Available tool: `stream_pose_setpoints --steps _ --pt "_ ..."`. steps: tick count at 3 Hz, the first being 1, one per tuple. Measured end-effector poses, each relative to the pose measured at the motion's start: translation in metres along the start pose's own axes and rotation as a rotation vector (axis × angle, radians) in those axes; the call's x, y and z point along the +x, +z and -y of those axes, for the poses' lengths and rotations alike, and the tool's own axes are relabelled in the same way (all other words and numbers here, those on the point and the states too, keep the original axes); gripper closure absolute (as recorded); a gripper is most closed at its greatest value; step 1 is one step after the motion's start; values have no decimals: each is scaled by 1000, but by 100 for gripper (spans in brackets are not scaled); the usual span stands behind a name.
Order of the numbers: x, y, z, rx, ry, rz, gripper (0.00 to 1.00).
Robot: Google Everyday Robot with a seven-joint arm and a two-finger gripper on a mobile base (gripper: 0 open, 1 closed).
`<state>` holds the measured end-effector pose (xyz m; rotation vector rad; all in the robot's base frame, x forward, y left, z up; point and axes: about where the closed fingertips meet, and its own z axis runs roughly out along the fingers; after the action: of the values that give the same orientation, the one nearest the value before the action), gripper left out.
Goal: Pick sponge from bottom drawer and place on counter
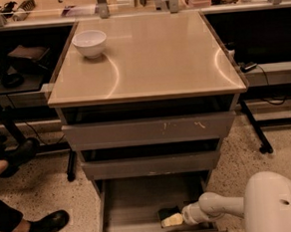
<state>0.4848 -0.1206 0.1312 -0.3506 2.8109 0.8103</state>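
Lower centre: gripper [173, 220] inside the open bottom drawer [131, 201], at the dark sponge [167, 213]; its hold cannot be told. Upper left: white bowl [89, 43] on counter [156, 57].

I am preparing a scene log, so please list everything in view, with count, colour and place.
glossy tan-beige square counter: one, top of the grey cabinet
round white bowl: one, on the counter, far left corner
shallow grey drawers: two, under the counter
deep grey bottom drawer: one, pulled open near the floor
flat dark sponge: one, inside the bottom drawer, front right
cluttered shelf with metal posts: one, behind the counter
black shoes: two, on the floor, left
white robot arm: one, lower right, reaching into the bottom drawer
cream-tipped gripper: one, at the sponge
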Motion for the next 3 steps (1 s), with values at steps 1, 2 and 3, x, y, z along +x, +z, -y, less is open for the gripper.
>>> stream_pose_setpoints --steps 1,2,3 --pt "-4 8 -10 1 39 70 0" --pt "-13 9 -6 21 37 106 0" --pt "-14 9 -6 20 37 106 0"
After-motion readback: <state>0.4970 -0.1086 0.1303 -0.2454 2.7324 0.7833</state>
